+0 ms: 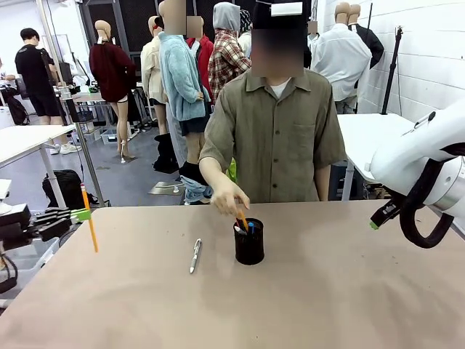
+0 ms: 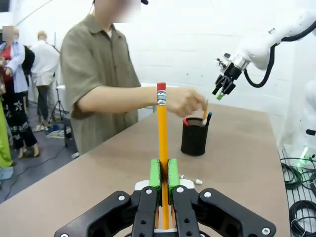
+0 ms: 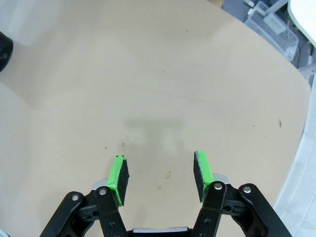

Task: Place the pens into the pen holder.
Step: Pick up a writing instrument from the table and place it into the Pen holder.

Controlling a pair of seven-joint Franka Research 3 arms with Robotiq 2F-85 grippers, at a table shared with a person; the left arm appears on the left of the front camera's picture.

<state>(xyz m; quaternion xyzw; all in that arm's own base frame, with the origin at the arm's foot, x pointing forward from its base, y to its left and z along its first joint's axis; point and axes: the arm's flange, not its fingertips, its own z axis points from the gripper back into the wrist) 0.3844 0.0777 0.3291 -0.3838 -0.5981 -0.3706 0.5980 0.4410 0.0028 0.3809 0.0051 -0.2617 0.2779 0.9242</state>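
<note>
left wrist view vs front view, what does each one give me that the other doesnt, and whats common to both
Left wrist view: up close, the left gripper with its green pads shut on the long yellow-orange pencil, with the red eraser at its far end.
Front view: the pencil's lower end hanging clear of the tan table, and the silver-white pen lying full length left of the small black mesh pen holder.
Both: the person's hand at that holder, with pens standing in it.

Matt, smooth tan tabletop [image 1: 327, 291] — barely a sheen. The pencil [image 2: 162, 143] shows glossy orange paint, a silvery metal band, a dull red eraser. Black pen holder [image 1: 249, 242] looks matt; silver pen [image 1: 195, 256] gleams. Green pads [image 3: 118, 177] — matt, rubbery.
</note>
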